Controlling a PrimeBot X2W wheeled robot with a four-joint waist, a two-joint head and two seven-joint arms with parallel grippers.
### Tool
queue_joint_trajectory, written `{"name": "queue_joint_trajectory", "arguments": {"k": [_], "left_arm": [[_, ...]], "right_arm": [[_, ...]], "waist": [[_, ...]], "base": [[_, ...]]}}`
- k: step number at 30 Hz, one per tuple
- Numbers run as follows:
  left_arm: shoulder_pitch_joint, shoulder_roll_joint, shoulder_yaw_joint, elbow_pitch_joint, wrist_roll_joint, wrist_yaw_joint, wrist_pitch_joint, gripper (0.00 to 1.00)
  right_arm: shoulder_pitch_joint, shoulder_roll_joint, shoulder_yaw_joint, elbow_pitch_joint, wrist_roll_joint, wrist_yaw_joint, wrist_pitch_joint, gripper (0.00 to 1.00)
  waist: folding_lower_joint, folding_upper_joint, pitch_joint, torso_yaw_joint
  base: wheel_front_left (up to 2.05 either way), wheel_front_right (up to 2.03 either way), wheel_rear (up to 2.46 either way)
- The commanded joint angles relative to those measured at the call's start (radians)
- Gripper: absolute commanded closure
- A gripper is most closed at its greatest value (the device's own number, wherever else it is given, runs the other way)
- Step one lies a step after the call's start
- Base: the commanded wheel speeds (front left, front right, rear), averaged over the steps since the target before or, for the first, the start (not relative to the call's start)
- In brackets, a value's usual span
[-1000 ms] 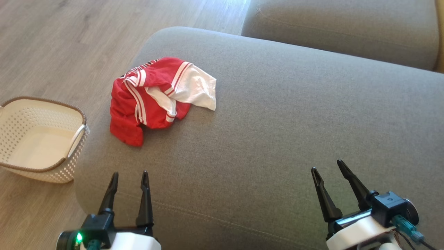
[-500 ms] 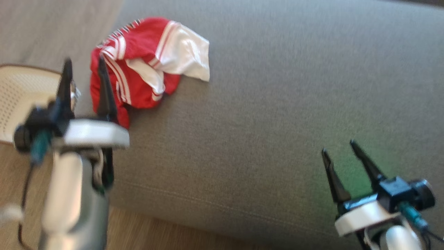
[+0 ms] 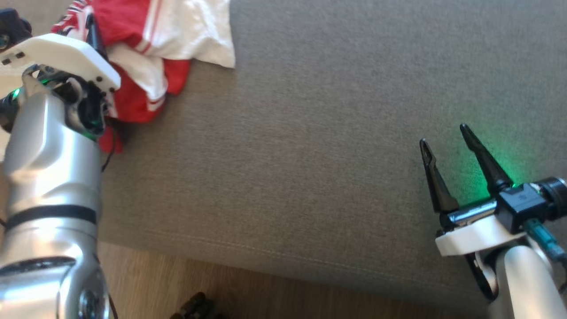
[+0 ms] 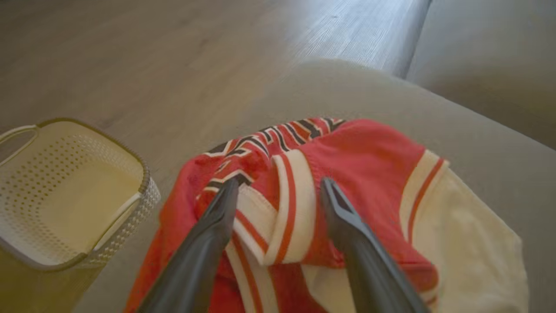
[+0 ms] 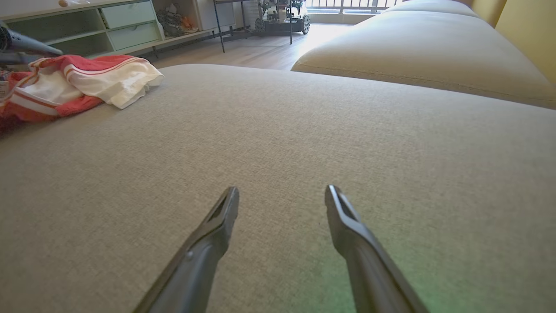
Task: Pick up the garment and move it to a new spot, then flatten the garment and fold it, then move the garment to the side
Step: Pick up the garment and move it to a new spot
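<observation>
- Up close, the left gripper [image 4: 280,182] hangs over the crumpled red-and-white garment [image 4: 360,161], jaws spread wide astride a striped band and pinching nothing; whether it touches cannot be told.
- The garment lies bunched at the far left corner of the grey sofa cushion [image 3: 310,133]; in the head view the silver left forearm [image 3: 48,146] hides part of it.
- A pale perforated basket [image 4: 145,174] stands on the wood floor [image 4: 130,56] beside that corner.
- The right gripper [image 3: 444,135], equally wide and empty, sits over bare fabric near the cushion's near right edge, well apart from the garment.

Grey sofa cushion [image 3: 310,155], cream perforated basket [image 4: 56,161] on wooden floor [image 4: 130,52], pale green drawers [image 5: 128,15]
</observation>
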State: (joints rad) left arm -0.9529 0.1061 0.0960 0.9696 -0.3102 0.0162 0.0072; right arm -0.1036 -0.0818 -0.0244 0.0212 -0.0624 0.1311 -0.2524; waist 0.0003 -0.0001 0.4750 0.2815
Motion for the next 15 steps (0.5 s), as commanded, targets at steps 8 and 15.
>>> {"name": "queue_joint_trajectory", "arguments": {"k": [8,15], "left_arm": [[-0.063,0.091,0.007,0.146,0.001,0.002,0.035,0.0],[-0.064,0.111,-0.029,0.148,0.037,-0.021,-0.187,1.0]], "right_arm": [[-0.043,0.007,-0.007,-0.055,0.014,0.0,-0.009,0.0],[-0.057,0.016,-0.011,-0.044,0.021,0.0,-0.009,0.0]], "waist": [[-0.0003,0.0001,0.047,-0.058],[-0.0003,0.0001,0.0,-0.081]], "base": [[0.0,0.0,0.0],[0.0,0.0,0.0]]}}
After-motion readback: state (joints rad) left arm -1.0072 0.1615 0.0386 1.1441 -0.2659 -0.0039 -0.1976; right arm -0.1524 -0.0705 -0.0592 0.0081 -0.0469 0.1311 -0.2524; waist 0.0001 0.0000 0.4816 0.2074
